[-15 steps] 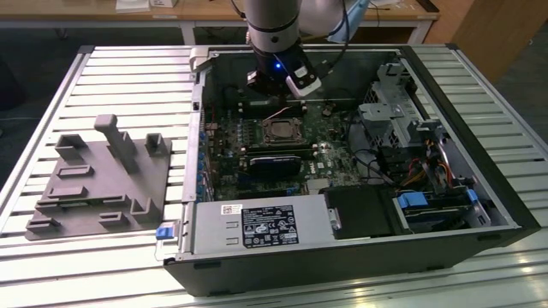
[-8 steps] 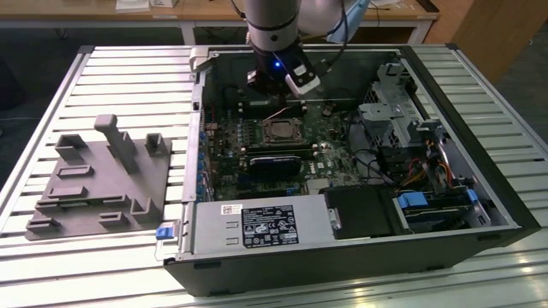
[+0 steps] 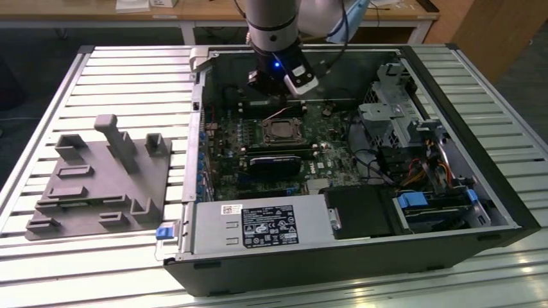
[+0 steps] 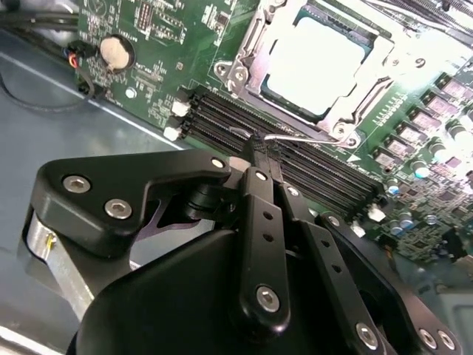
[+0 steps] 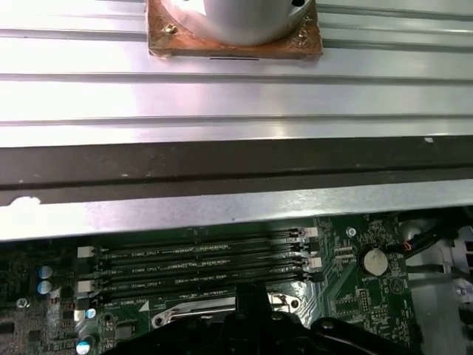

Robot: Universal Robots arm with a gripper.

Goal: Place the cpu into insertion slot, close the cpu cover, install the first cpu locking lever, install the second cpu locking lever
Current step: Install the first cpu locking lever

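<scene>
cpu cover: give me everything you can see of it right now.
The cpu cover is a thin, shiny silver metal frame with a square centre window, through which the pale metal top of the cpu shows. It lies flat, closed around the chip on the green circuit board. A thin wire lever runs along its edge beside the memory slots. The pincer is at that lever's end, below the cover.
</scene>
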